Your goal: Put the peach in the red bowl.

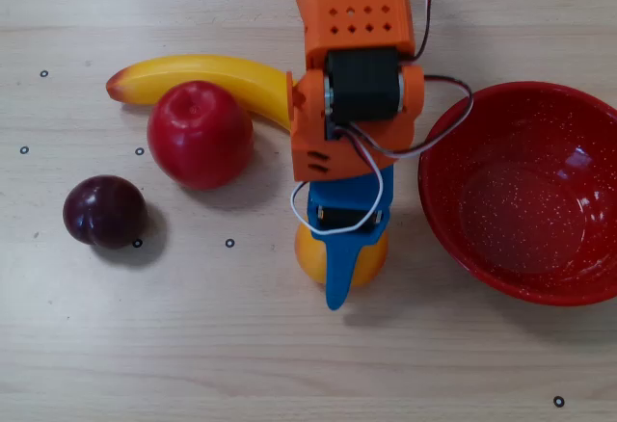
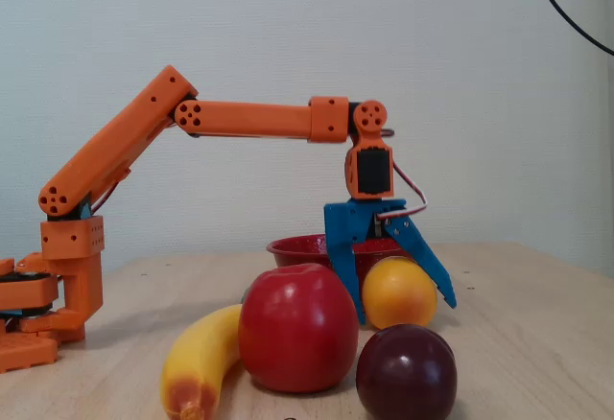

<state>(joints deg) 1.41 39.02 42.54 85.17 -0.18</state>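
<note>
The peach (image 1: 374,260) is a round yellow-orange fruit lying on the table just left of the red bowl (image 1: 453,239) in the overhead view. My gripper (image 1: 339,258) hangs straight over it. In the fixed view the blue jaws straddle the peach (image 2: 398,291), one on each side, with the right jaw angled outward. The gripper (image 2: 403,310) is open and the peach rests on the table. The red bowl (image 2: 297,247) stands behind it, empty, with white speckles inside.
A red apple (image 1: 200,134), a banana (image 1: 207,80) and a dark plum (image 1: 104,211) lie left of the gripper in the overhead view. The apple (image 2: 297,329) and plum (image 2: 406,372) stand in front of the peach in the fixed view.
</note>
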